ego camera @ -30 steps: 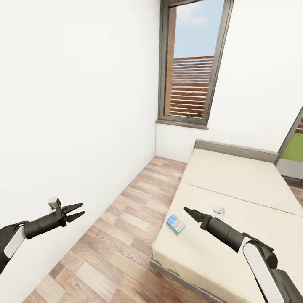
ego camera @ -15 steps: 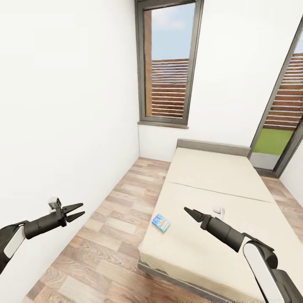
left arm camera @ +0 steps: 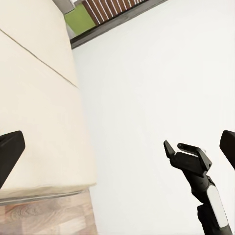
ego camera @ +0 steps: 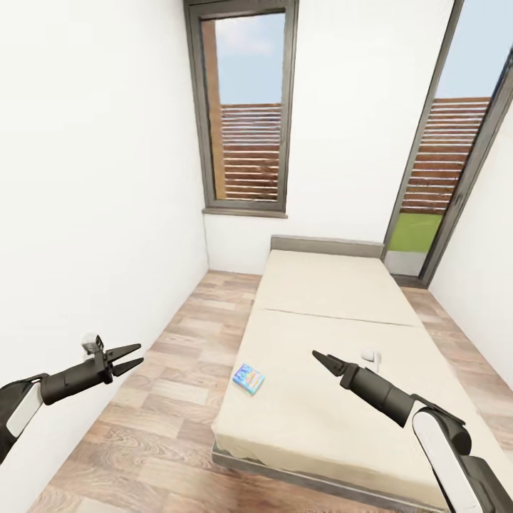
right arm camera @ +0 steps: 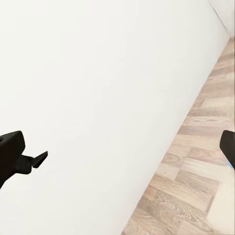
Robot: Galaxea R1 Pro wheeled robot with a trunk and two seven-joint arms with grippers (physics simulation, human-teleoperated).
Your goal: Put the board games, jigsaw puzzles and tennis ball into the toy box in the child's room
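Note:
In the head view a small blue board game (ego camera: 249, 378) with a cartoon cover lies flat near the left edge of the bed (ego camera: 320, 420), a beige mattress on a dark grey frame. My left gripper (ego camera: 132, 359) hangs open over the wood floor, left of the bed and well apart from the game. Over the mattress, right of the game, my right gripper (ego camera: 318, 358) is held empty, and its wrist view shows the fingers spread wide. The left wrist view shows the mattress (left arm camera: 34, 98) and, across from it, the right gripper (left arm camera: 188, 157).
A white wall (ego camera: 85, 214) runs close along my left side. A strip of plank floor (ego camera: 178, 385) lies between that wall and the bed. Two tall dark-framed windows (ego camera: 246, 114) stand behind the headboard (ego camera: 326, 246).
The camera has turned, so the bed, game and windows slide left in the picture and more of the second window comes into view. Both arms keep the same pose.

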